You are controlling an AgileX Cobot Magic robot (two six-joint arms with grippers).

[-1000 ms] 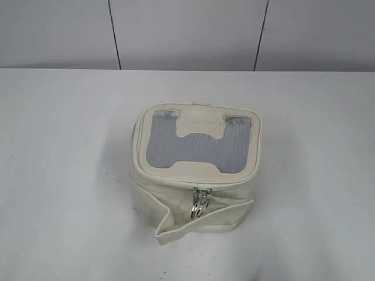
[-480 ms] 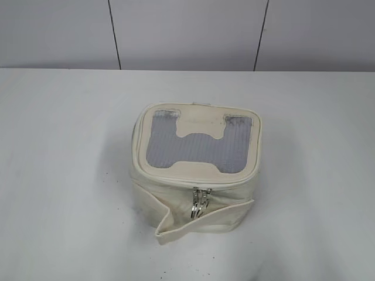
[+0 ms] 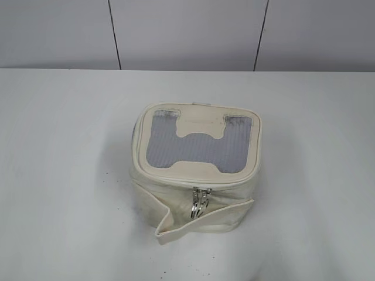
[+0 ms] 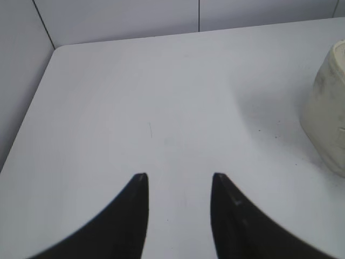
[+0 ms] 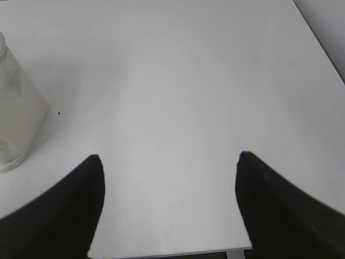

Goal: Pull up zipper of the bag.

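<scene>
The cream-white boxy bag [image 3: 176,202] stands at the middle of the white table, with a grey mesh top panel [image 3: 196,146] and a cream patch across it. The zipper [image 3: 201,200] runs around the lid rim; its two silver sliders with ring pulls sit together on the near face. A loose strap [image 3: 176,225] hangs along the front. The bag's side shows at the right edge of the left wrist view [image 4: 326,108] and at the left edge of the right wrist view [image 5: 13,118]. My left gripper [image 4: 179,176] and right gripper [image 5: 170,156] are open, empty and apart from the bag. Neither shows in the exterior view.
The white table [image 3: 64,146] surrounds the bag. A grey panelled wall [image 3: 187,32] rises behind the far edge. The table's left edge and wall show in the left wrist view [image 4: 32,116]. The table's near and right edges show in the right wrist view [image 5: 318,40].
</scene>
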